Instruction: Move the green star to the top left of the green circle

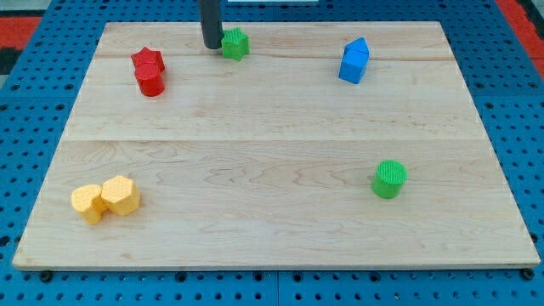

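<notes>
Tip point(211, 47) touching green star point(235, 42) at its left.

This looks like a robotics lab bench: a pale wooden worktop point(272, 127) rests on a blue perforated mounting plate point(34, 68) studded with regular holes, with red matting point(21, 13) showing at eleven and one o'clock beyond it.
</notes>
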Tool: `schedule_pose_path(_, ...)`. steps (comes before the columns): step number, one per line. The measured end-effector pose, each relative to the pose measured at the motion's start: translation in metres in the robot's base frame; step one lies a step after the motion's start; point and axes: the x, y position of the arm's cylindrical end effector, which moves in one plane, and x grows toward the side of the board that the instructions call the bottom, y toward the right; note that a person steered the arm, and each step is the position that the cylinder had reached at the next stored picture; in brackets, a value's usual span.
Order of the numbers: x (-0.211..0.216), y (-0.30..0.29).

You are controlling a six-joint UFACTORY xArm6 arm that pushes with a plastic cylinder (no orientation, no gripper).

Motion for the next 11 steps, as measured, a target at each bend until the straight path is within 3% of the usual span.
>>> schedule_pose_path(2,-0.018,-0.021)
schedule_pose_path(5,-0.026,0.034)
schedule_pose_path(9,0.096,0.067)
schedule_pose_path(11,0.105,0.146)
